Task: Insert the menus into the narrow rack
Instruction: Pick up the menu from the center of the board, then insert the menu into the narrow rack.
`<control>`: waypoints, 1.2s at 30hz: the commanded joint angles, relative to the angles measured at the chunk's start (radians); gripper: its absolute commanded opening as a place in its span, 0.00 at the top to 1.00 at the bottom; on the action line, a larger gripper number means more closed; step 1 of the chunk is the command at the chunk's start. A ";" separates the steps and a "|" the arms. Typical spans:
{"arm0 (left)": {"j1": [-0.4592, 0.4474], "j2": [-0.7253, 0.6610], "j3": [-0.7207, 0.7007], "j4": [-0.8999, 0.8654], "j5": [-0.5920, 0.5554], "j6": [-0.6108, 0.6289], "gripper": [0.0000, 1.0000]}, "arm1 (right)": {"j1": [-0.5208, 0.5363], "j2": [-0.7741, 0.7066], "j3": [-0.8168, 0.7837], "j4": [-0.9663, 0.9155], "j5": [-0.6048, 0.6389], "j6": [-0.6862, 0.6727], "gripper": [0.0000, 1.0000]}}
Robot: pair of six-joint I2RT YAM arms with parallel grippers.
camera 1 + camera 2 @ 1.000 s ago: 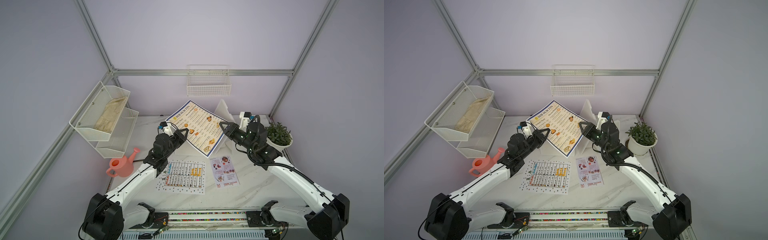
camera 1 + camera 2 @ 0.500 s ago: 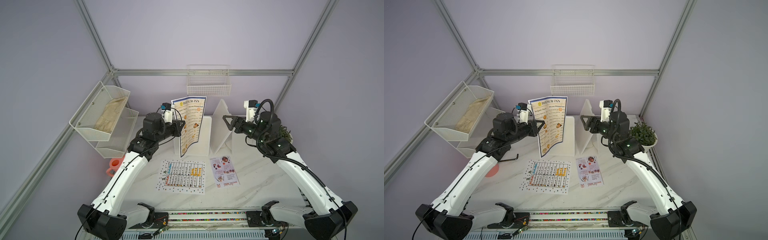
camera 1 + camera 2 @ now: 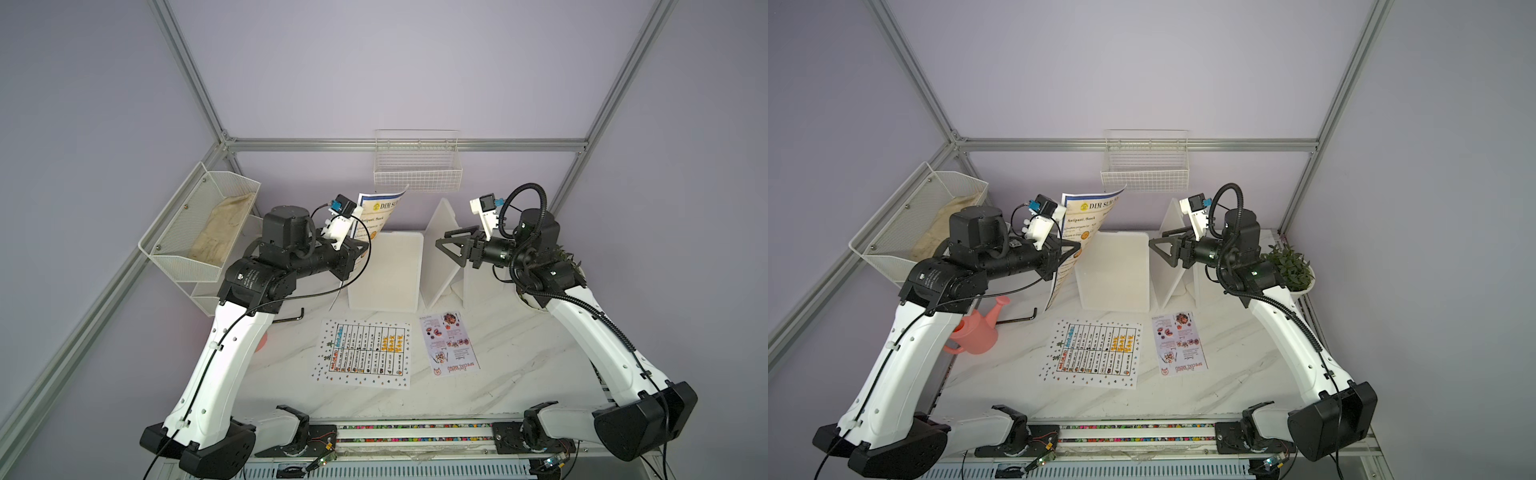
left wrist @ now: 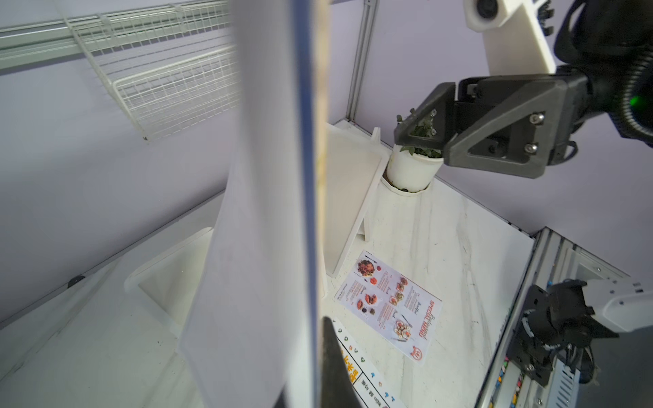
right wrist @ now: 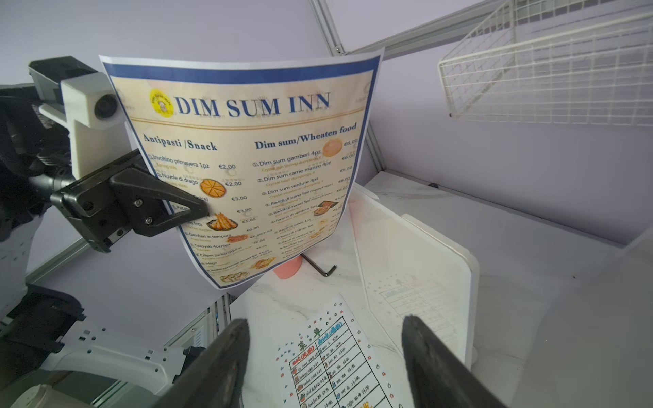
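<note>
Menus, three sheets. Largest: cream sheet with blue border (image 5: 247, 169), headed "DIM SUM INN" with columns "Antipasti /Snack" and "Dim sum/Wheaten food" and prices in euros; it hangs upright in the air, top corner curled, above the left end of the white rack (image 3: 384, 270), pinched at its edge by the fully closed left gripper (image 5: 198, 208). Next: white sheet with a grid table and dotted edge (image 3: 363, 353), flat on the marble tabletop (image 3: 1225, 374) in front of the rack; its writing is too small to read. Smallest: pale leaflet (image 4: 390, 305) reading "SPECIAL MENU", with food photographs, flat just beside the grid sheet. Right gripper (image 3: 446, 243): jaws apart, empty, level with the rack's tilted panels. Wire basket (image 3: 417, 174) on the back wall. Mesh wall tray (image 3: 199, 224) holding a folded beige cloth (image 3: 220, 235). White pot (image 4: 411, 171) holding a green plant. Pink watering can (image 3: 976, 328).
</note>
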 commanded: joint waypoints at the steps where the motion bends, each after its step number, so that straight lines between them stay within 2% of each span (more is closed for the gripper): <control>1: -0.012 -0.031 0.085 -0.034 0.097 0.056 1.00 | 0.000 0.005 -0.010 0.150 -0.112 0.016 0.28; 8: -0.025 -0.037 0.146 -0.048 0.212 0.062 1.00 | 0.042 0.017 -0.009 0.238 -0.170 0.016 0.23; 12: -0.026 -0.046 0.168 -0.050 0.272 0.066 1.00 | 0.053 0.031 0.010 0.292 -0.268 0.030 0.20; 17: -0.027 -0.058 0.181 -0.050 0.327 0.072 1.00 | 0.072 0.044 0.057 0.269 -0.350 0.015 0.19; 32: -0.027 -0.068 0.207 -0.054 0.439 0.082 1.00 | 0.086 0.119 0.117 0.280 -0.375 0.045 0.19; 36: -0.027 -0.065 0.209 -0.055 0.452 0.084 1.00 | 0.116 0.145 0.145 0.306 -0.420 0.060 0.19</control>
